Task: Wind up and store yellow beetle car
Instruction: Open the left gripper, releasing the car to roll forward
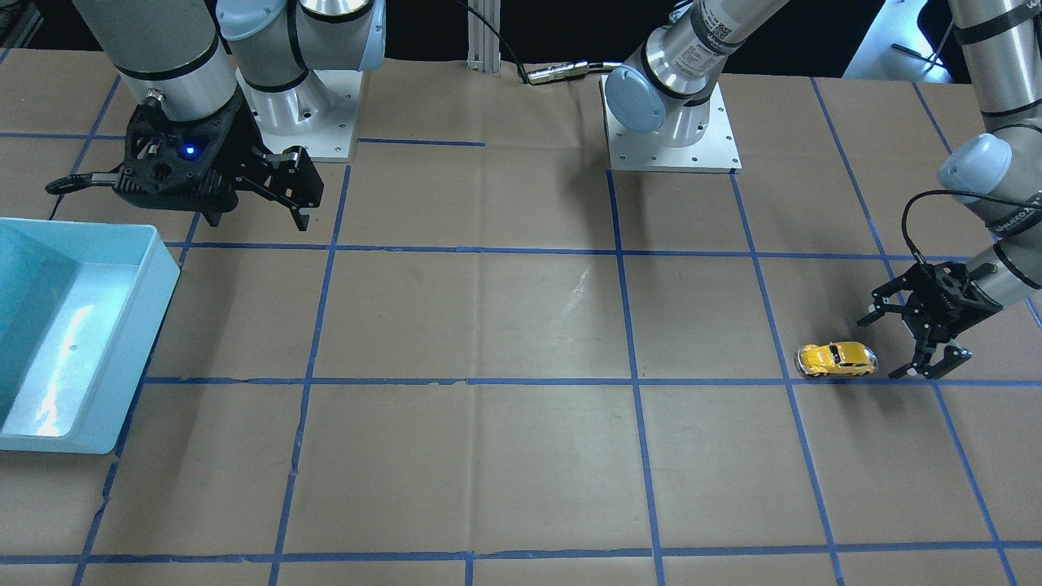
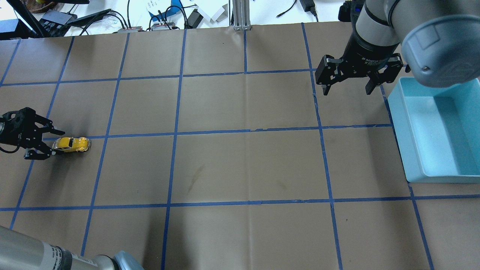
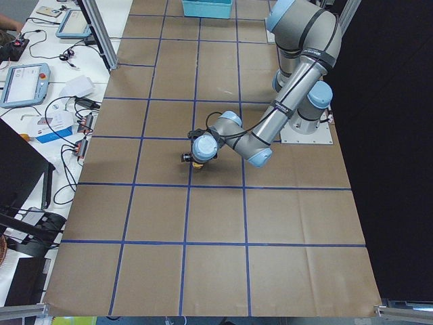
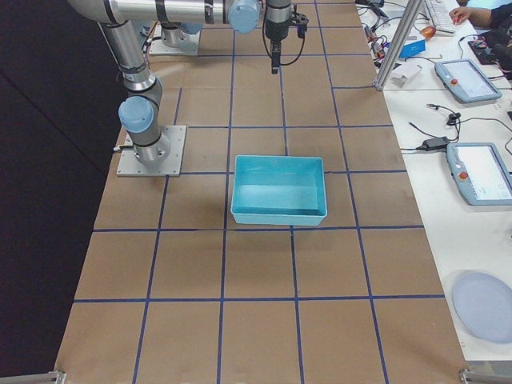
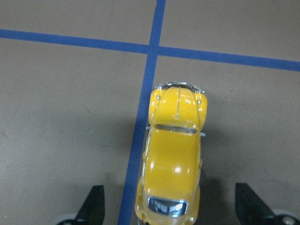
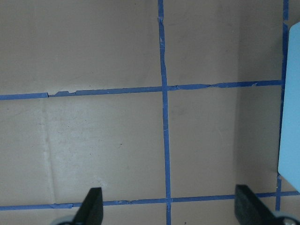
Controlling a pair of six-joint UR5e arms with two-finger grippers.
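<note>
The yellow beetle car [image 2: 71, 144] stands on the brown paper at the table's far left, on a blue tape line; it also shows in the front view [image 1: 837, 359] and the left wrist view [image 5: 173, 159]. My left gripper [image 2: 52, 144] is open and low, just behind the car's rear. In the left wrist view its fingertips [image 5: 95, 206] stand wide on both sides of the car's back end without touching it. My right gripper [image 2: 347, 90] is open and empty, held above the table beside the bin; it also shows in the front view [image 1: 260, 216].
A light blue empty bin [image 2: 398, 123] stands at the table's right side, also in the front view [image 1: 159, 309], the exterior right view [image 4: 280, 214] and at the right wrist view's edge [image 6: 291, 93]. Blue tape lines grid the brown paper.
</note>
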